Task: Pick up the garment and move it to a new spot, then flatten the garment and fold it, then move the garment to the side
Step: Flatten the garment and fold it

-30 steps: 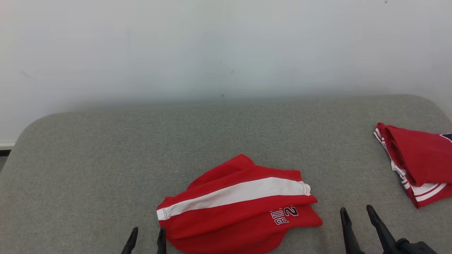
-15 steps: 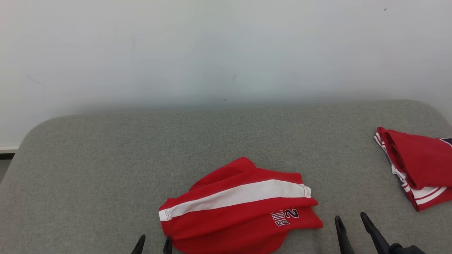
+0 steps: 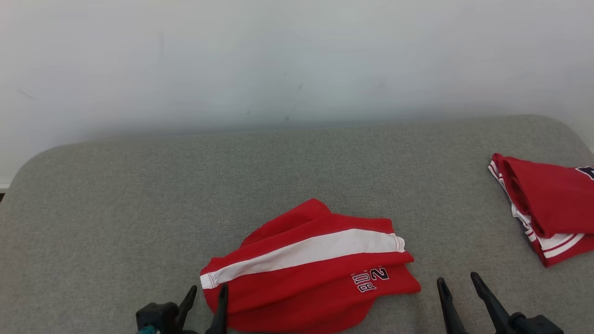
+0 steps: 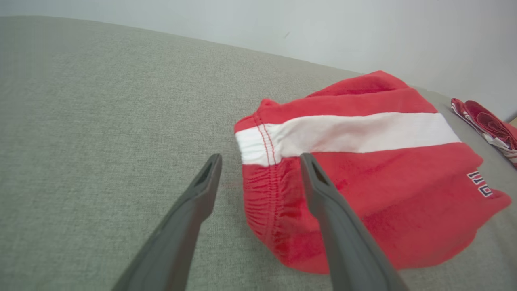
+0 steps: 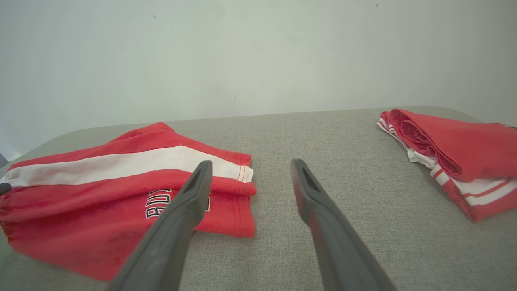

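Both spread wide, left gripper (image 3: 208, 289) and right gripper (image 3: 457, 279) flank the garment (image 3: 306, 266).

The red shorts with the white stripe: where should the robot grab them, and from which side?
Probably the bunched elastic waistband at the left end of the red shorts, coming in low from the robot's left. That edge is thick and gathered, easy to pinch off the grey cushion. The open left gripper points right at it.

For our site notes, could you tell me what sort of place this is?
Probably a garment-folding test station: a grey fabric-covered table against a white wall, with a striped red garment and a second red garment.
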